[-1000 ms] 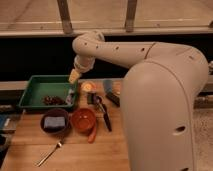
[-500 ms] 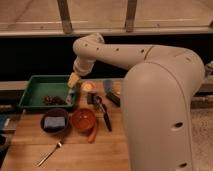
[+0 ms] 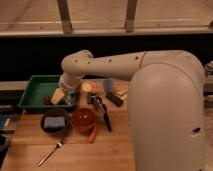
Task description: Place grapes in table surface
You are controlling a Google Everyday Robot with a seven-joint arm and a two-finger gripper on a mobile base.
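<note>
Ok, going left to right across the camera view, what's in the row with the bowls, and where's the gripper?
Dark bowl with a blue sponge, orange-red bowl, black-handled tool. The fork lies in front of the dark bowl, so it is left out. The gripper hangs behind, over the green tray's right end, beside the grapes.

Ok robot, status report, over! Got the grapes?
Gripper open, high over the green tray. Grapes in the tray below it, not yet on the table. Orange bowl on the table nearby.

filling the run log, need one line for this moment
pincer: open, high over green tray | grapes: in green tray | table surface: no grapes yet
</note>
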